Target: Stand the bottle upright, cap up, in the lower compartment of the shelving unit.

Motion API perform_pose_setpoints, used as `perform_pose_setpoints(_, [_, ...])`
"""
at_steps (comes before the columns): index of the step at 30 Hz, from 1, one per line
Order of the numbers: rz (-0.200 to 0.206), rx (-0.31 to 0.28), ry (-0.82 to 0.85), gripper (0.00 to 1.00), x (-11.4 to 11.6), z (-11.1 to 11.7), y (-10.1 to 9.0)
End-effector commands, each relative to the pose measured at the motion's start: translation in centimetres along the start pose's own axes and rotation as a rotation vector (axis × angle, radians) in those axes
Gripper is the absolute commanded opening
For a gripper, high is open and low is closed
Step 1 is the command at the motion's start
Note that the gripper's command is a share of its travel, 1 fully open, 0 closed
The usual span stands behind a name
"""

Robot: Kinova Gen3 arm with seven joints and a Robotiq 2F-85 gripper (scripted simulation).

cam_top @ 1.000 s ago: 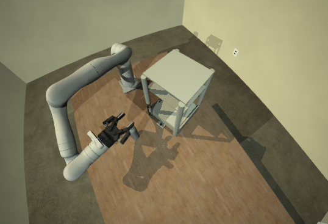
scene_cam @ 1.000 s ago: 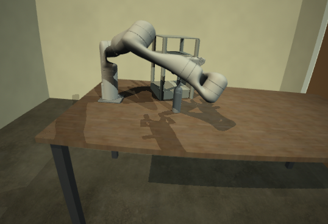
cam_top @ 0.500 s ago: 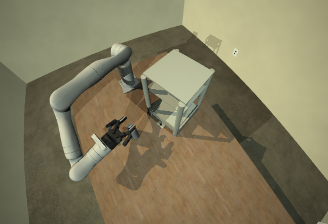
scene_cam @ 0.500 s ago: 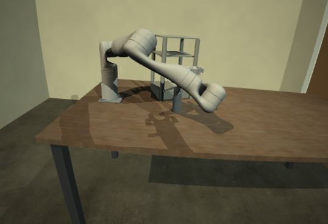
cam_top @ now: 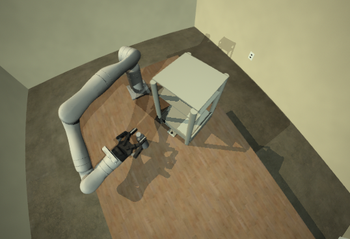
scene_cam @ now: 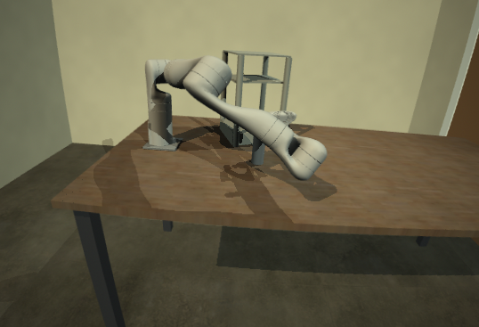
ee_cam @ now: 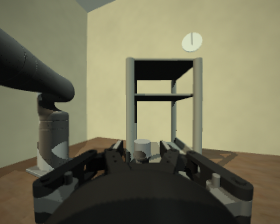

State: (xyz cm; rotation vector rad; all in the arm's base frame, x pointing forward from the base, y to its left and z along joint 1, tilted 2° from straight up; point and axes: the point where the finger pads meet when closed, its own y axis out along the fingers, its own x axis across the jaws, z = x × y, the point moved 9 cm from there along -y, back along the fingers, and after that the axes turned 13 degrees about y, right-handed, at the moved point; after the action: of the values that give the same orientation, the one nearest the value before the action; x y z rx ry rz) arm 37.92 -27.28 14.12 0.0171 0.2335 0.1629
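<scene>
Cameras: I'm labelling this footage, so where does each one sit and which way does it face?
Top: high in the room, looking down on arm, shelf and table.
Exterior: off the table's edge, level, facing the wall; the arm hides most of the bottle.
Wrist: behind the fingers, facing the shelf, bottle cap between them.
All share the shelf.

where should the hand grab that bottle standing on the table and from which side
Grip the bottle around its cylindrical body below the cap, coming in level from the side facing away from the shelving unit. It stands upright, and the open hand already straddles it, one finger either side.
</scene>
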Motion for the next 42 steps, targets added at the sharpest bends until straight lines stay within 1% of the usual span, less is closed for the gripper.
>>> perform_pose_setpoints(1, [0.001,0.0,0.0,0.63,0.5,-1.4,0.1])
perform_pose_setpoints(9, [0.0,0.0,-0.001,0.63,1.0,-3.5,0.1])
perform_pose_setpoints(11, [0.0,0.0,-0.001,0.63,1.0,-3.5,0.1])
perform_pose_setpoints(22, [0.001,0.0,-0.001,0.63,1.5,-5.5,0.1])
perform_pose_setpoints(42, [0.001,0.0,-0.001,0.63,1.8,-6.7,0.0])
